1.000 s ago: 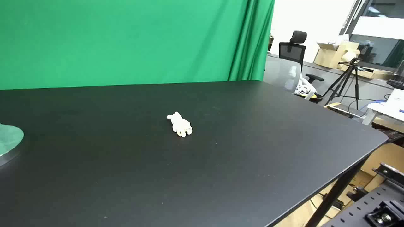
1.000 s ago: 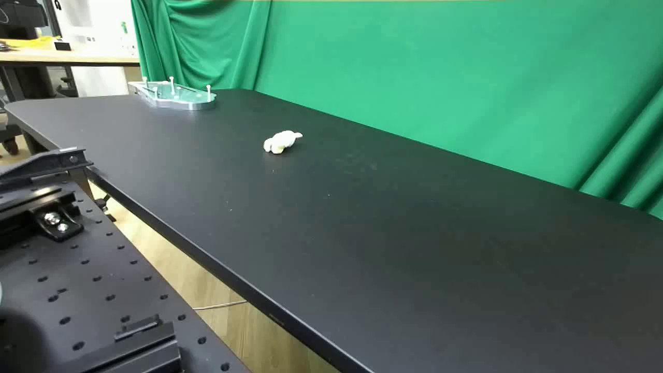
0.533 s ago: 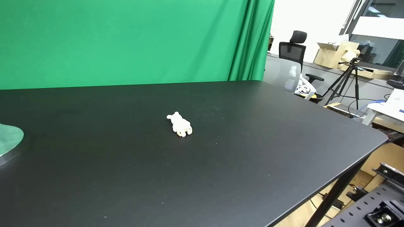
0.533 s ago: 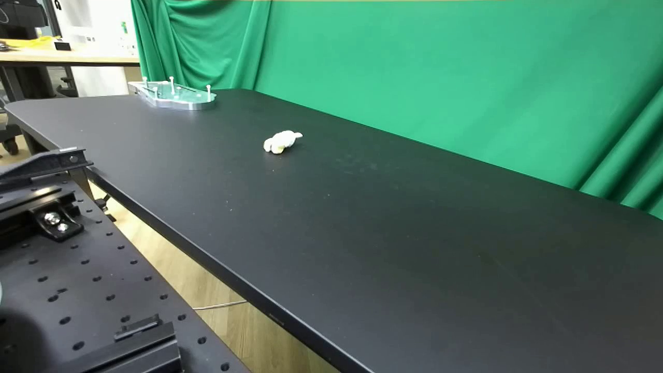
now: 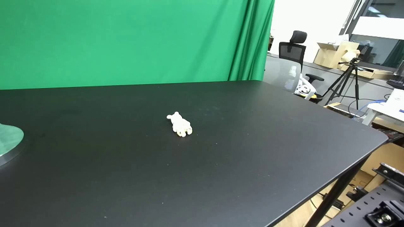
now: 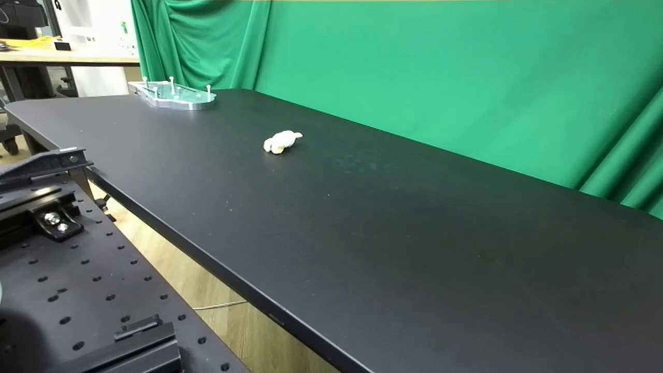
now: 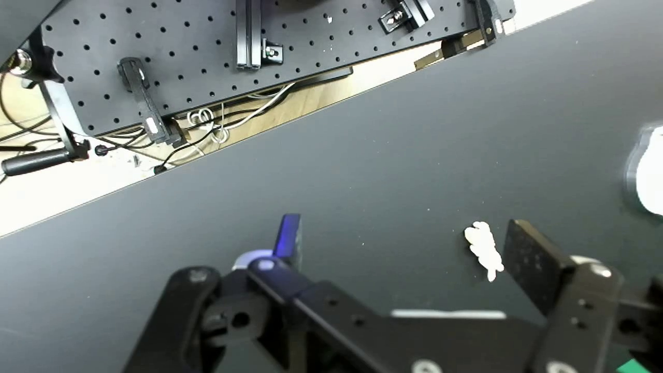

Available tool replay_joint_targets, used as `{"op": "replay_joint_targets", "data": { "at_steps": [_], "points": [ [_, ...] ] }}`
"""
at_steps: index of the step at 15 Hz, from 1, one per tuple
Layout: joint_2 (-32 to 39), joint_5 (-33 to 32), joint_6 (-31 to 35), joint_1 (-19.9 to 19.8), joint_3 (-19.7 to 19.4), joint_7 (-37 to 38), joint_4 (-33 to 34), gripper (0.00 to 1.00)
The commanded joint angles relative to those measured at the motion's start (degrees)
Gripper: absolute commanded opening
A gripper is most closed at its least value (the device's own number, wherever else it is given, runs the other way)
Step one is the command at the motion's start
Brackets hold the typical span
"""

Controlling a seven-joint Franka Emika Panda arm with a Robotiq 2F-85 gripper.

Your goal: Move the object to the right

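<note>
The object is a tiny white, lumpy, figurine-like thing lying on the black table. It shows in both exterior views (image 5: pixel 180 124) (image 6: pixel 282 141) and in the wrist view (image 7: pixel 485 250). My gripper (image 7: pixel 405 221) shows only in the wrist view and is wide open with nothing held. In that view the object appears between the fingers (image 7: pixel 536 264), close to the right-hand one. The gripper looks to be above the table, apart from the object. The arm and gripper are out of sight in both exterior views.
A clear, greenish plate with small posts stands on the table's far end in an exterior view (image 6: pixel 176 97); part of it shows in an exterior view (image 5: pixel 9 140). A perforated mounting board (image 6: pixel 103 290) lies beyond the table edge, across a gap. A green curtain (image 5: pixel 126 41) hangs behind.
The object stays in the same place in both exterior views. Only faint shading on the tabletop differs; the arm does not show there.
</note>
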Motion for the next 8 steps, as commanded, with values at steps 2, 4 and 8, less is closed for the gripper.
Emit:
{"op": "replay_joint_targets", "data": {
  "at_steps": [2, 4, 8],
  "points": [
    [0.3, 0.5, -0.1, -1.2, 0.9, -0.6, 0.1, 1.0],
    [1.6, -1.1, 3.0, -0.5, 1.9, -1.2, -0.9, 1.0],
    [2.2, -3.1, 6.9, 1.0, 4.1, -2.5, -3.8, 1.0]
  ]
}}
